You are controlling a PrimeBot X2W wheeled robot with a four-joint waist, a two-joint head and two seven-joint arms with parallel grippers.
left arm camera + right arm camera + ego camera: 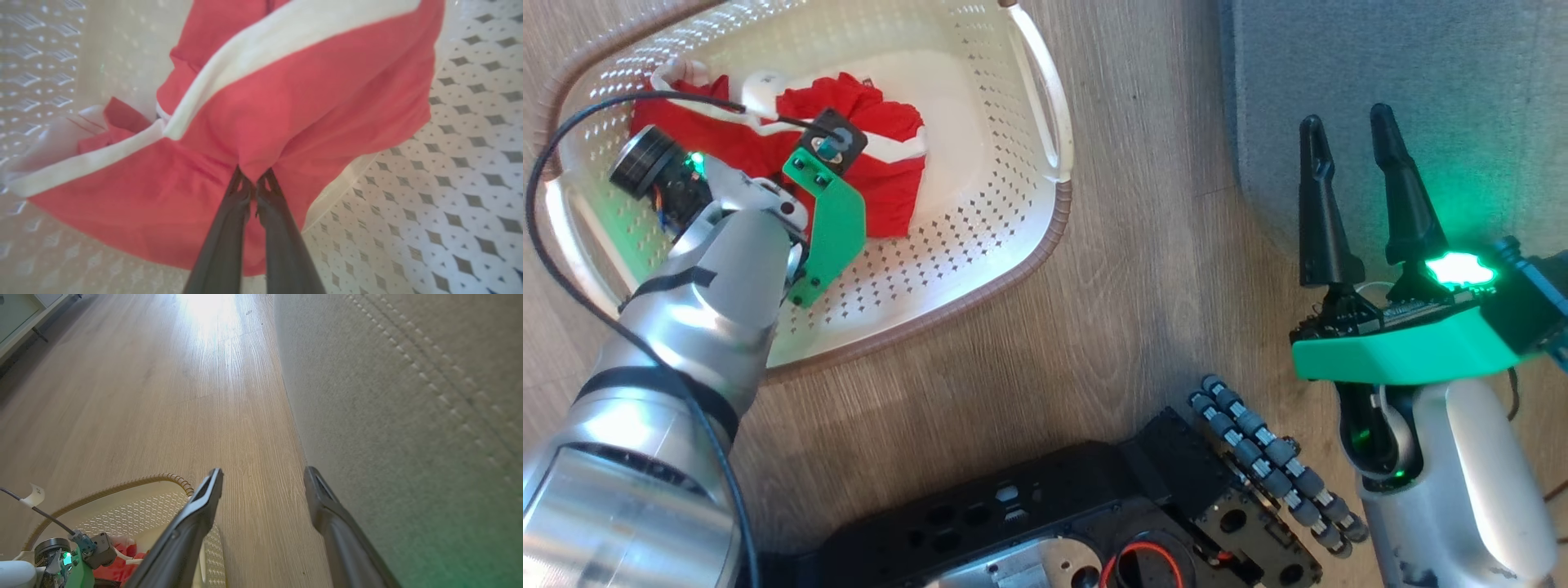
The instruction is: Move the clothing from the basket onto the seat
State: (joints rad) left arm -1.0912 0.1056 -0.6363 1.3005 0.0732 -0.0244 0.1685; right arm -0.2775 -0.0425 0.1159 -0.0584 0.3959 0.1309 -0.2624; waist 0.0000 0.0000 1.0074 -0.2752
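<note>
The seat (1405,65) lies right of the basket (1005,237). Inside the basket the clothing (886,192) sits bunched, a fold pinched in the left tool (254,181); lifting straight up should clear the rim. Right of the basket, the right tool (1349,139) hovers spread, empty.

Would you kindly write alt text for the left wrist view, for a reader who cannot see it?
The left end effector is pinched shut on a fold of the clothing, red with white trim bands, inside the cream perforated basket.
</note>
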